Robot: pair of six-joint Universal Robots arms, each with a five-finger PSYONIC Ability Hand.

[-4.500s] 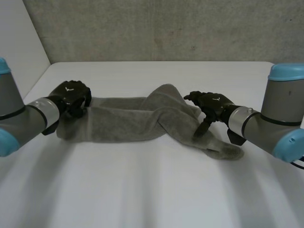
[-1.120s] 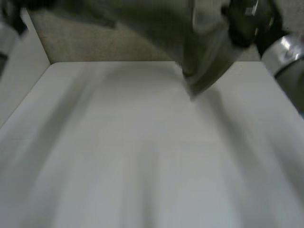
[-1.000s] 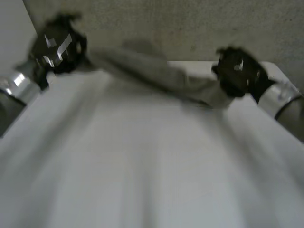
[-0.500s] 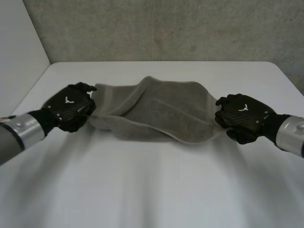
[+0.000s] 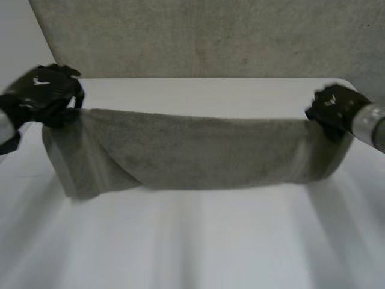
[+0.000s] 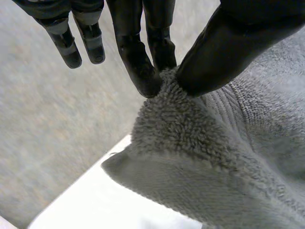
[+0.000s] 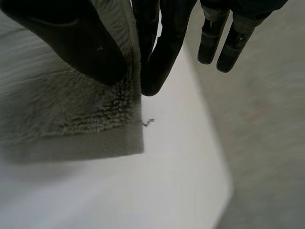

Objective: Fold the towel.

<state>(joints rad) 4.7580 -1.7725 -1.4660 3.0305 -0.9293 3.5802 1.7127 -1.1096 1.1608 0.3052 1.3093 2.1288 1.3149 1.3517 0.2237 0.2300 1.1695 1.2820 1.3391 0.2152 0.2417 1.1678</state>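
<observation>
A grey towel [image 5: 198, 150] hangs stretched wide between my two hands above the white table [image 5: 198, 241], its lower edge near the tabletop. My left hand [image 5: 45, 96] holds the towel's upper left corner; in the left wrist view the thumb [image 6: 224, 52] and fingers [image 6: 143, 67] pinch the towel [image 6: 200, 143] at that corner. My right hand [image 5: 331, 111] holds the upper right corner; in the right wrist view its thumb [image 7: 81, 43] and fingers [image 7: 162, 57] pinch the towel [image 7: 62, 114] edge, with the corner hanging below.
A grey wall [image 5: 210, 36] stands behind the table's far edge. The table's right edge [image 7: 224, 167] lies close beside my right hand, with grey floor past it.
Both hands have lifted and spread apart, pulling the towel from a slack bunch on the table into a taut hanging sheet.
</observation>
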